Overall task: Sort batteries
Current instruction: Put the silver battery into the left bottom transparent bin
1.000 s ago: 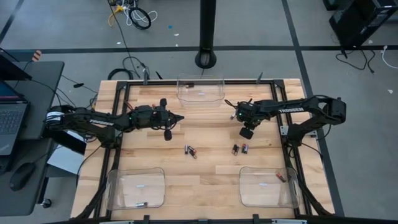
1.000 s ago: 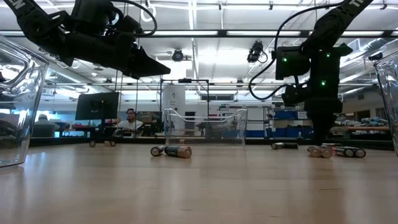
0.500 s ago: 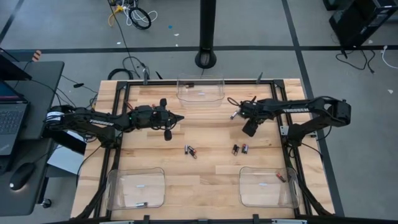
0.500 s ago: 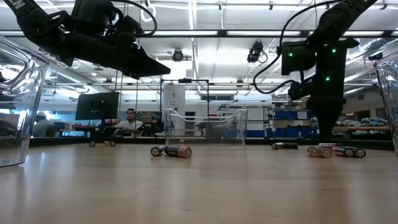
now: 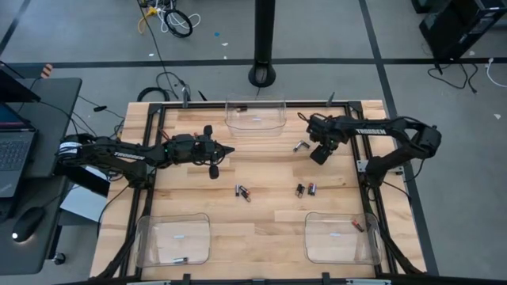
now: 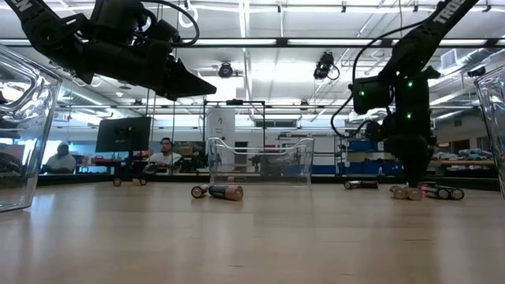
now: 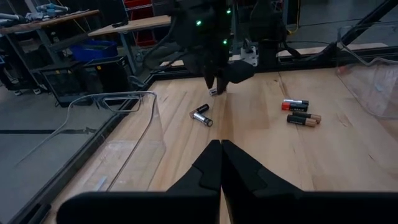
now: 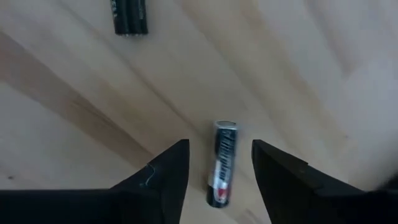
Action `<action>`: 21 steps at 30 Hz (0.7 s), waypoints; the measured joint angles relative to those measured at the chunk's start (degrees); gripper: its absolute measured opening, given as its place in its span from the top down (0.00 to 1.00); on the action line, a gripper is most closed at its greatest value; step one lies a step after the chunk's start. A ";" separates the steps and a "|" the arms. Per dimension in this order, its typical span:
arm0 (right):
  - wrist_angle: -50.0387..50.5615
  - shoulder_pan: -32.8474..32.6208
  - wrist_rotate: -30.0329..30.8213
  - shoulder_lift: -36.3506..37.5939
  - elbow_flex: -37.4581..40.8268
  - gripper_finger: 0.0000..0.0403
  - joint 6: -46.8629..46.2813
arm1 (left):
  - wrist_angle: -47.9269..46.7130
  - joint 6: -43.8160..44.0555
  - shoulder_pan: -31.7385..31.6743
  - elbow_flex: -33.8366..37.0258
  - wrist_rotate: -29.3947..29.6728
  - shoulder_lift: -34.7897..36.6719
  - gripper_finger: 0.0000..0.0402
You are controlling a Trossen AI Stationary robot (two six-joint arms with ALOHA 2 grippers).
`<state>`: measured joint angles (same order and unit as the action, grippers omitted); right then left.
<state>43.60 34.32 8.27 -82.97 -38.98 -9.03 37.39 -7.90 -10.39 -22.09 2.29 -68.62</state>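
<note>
A silvery battery (image 8: 222, 163) is being framed between the spread fingers of the right gripper (image 8: 214, 163), far right on the table.

The battery (image 5: 300, 146) is lying flat on the wooden table (image 5: 261, 214), untouched, with the right gripper (image 5: 319, 152) being closed around it. The left gripper (image 5: 227, 150) is being held clenched and empty above the table's left half. Two groups of batteries (image 5: 242, 191) (image 5: 306, 189) are lying mid-table. Clear bins are being seen at the far edge (image 5: 255, 113), near left (image 5: 173, 240) and near right (image 5: 341, 237), the near ones each holding a cell. Seated people (image 6: 162, 152) and ceiling lights are being shown in the workshop behind.
</note>
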 joint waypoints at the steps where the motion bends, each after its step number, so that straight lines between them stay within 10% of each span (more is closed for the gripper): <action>1: -0.20 0.48 -1.01 -0.65 0.00 0.55 0.82 | 0.00 0.00 0.00 -0.01 0.00 0.00 0.97; 21: -1.25 -3.53 -6.27 -0.25 -1.13 0.86 6.18 | 1.07 -0.04 0.00 0.00 0.01 0.00 0.97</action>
<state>42.35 30.79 2.00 -83.22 -40.11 -2.84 38.46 -7.94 -10.39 -22.09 2.30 -68.62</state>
